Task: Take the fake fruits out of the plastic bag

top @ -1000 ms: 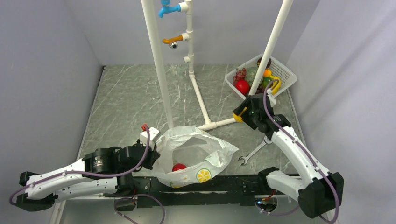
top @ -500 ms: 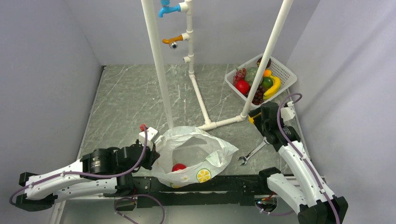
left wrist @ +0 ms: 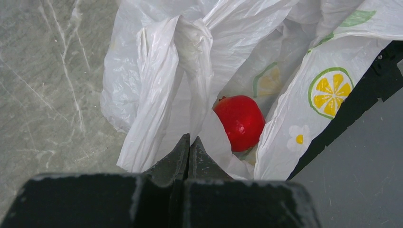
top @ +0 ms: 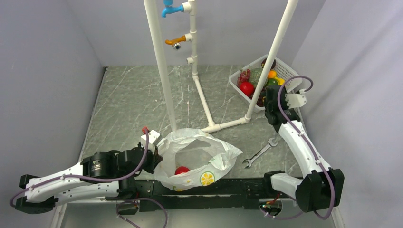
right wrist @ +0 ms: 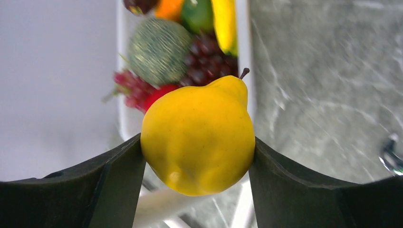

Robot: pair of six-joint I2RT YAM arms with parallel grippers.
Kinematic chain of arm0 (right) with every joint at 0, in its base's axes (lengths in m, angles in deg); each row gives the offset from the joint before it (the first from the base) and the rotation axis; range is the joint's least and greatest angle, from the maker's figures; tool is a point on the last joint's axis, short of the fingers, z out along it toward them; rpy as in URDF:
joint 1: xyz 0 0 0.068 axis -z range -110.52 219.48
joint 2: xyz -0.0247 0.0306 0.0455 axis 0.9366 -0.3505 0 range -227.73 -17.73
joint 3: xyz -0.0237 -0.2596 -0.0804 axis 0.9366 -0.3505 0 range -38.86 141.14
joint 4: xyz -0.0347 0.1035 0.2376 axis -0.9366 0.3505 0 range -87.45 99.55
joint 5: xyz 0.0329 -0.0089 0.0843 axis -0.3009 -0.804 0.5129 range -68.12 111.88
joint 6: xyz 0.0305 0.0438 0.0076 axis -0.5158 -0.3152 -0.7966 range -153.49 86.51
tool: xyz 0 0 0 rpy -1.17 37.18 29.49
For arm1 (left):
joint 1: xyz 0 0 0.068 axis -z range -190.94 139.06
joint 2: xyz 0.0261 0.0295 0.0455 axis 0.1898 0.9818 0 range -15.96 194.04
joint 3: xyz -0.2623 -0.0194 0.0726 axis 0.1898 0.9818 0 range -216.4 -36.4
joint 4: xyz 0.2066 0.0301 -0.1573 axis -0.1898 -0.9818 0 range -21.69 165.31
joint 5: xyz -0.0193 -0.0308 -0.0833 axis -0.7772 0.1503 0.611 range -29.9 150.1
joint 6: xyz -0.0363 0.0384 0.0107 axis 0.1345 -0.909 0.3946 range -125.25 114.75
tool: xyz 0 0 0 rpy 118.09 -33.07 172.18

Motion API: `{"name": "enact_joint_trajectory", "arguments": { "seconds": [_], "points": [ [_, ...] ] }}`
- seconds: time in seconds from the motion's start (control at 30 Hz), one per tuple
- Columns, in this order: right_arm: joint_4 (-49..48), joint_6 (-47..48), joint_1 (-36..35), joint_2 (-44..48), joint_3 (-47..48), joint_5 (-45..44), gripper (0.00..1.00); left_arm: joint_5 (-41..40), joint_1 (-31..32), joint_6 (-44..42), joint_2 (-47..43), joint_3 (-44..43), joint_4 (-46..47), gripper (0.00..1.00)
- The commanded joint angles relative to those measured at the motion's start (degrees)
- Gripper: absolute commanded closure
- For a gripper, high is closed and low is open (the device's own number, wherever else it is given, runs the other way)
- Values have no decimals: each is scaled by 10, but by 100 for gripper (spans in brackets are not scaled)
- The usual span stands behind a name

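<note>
The plastic bag lies open at the near edge, printed with lemon slices. One red apple lies inside it and also shows in the left wrist view. My left gripper is shut on the bag's left edge, its fingertips pressed together in a fold of plastic. My right gripper is shut on a yellow pear-shaped fruit and holds it at the near edge of the white basket. In the basket lie a red apple, a banana and a light red grape bunch.
The basket also holds a green netted melon and dark purple grapes. A white pipe frame with toy taps stands mid-table; one post rises beside the basket. A wrench lies right of the bag.
My right arm has swung right and back, from beside the pipe post to the basket, carrying the yellow fruit. The left arm and the bag have stayed put.
</note>
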Motion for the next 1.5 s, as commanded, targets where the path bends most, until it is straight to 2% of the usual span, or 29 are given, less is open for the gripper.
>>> {"name": "enact_joint_trajectory", "arguments": {
  "seconds": [0.0, 0.13, 0.2, 0.3, 0.43, 0.63, 0.73, 0.9, 1.03, 1.37, 1.47],
  "points": [
    [-121, 47, 30, -6, 35, -46, 100, -17, 5, 11, -15, -5, 3, 100],
    [-230, 80, 102, -17, 15, 23, 100, -18, 6, 12, -26, -4, 4, 100],
    [-254, 97, 144, -44, 26, 68, 100, -18, 7, 11, -30, -2, 5, 100],
    [-279, 127, 176, -112, 71, 117, 100, -15, 8, 10, -31, -2, 8, 100],
    [-306, 179, 179, -235, 156, 196, 100, -13, 9, 8, -24, -2, 7, 100],
    [-324, 200, 179, -367, 240, 193, 100, -15, 11, 10, -10, -4, 4, 100],
    [-324, 248, 179, -438, 312, 203, 100, -10, 13, 6, -3, -4, 6, 100],
    [-241, 295, 179, -554, 448, 204, 100, -15, 13, 8, -1, -6, 3, 100],
    [-213, 308, 179, -598, 481, 176, 99, -19, 13, 9, -7, -5, 3, 100],
    [-240, 346, 183, -628, 480, 191, 70, -14, 14, 7, 3, -4, 5, 100],
    [-238, 354, 183, -634, 492, 202, 55, -16, 14, 7, 12, -7, 2, 100]
  ]
}}
